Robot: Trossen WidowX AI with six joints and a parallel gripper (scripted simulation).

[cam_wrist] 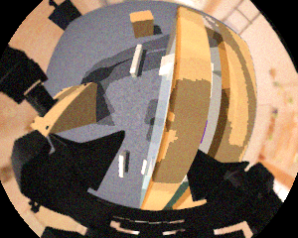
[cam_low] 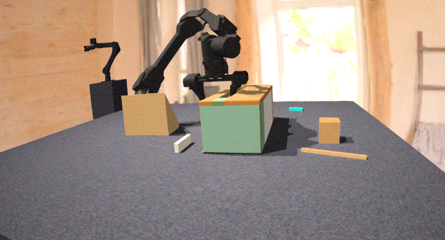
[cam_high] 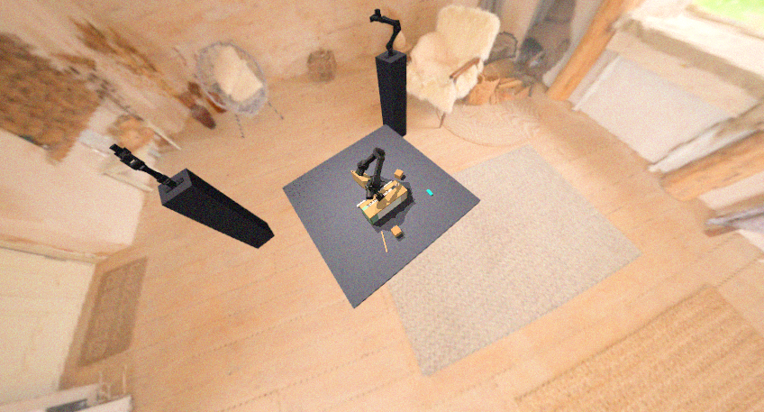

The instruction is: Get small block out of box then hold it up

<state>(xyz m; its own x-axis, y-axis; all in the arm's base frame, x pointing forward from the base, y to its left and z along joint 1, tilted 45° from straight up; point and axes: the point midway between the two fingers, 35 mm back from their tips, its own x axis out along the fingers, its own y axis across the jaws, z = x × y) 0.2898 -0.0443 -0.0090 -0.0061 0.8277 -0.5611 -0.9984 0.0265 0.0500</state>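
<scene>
The box (cam_high: 386,206) (cam_low: 231,128) (cam_wrist: 191,55) stands on the dark table (cam_high: 331,220) (cam_low: 156,187), with a green end wall and a long slot in its orange top. A thin purple sliver of the block shows through the slot in the wrist view; the rest is hidden by the box top. My gripper (cam_low: 216,97) (cam_wrist: 153,138) is open and empty, pointing down. One finger reaches down at the slot, its tip hidden by the box top in the exterior view; the other is outside, beside the box on the wedge side.
A wooden wedge (cam_low: 145,114) (cam_wrist: 79,111) stands beside the box. A white bar (cam_low: 182,143) lies between them. Wooden cubes stand behind (cam_high: 398,173) and in front (cam_high: 395,231) of the box. A thin stick (cam_high: 384,242) (cam_low: 334,153) and a cyan piece (cam_high: 429,192) (cam_low: 295,108) lie apart.
</scene>
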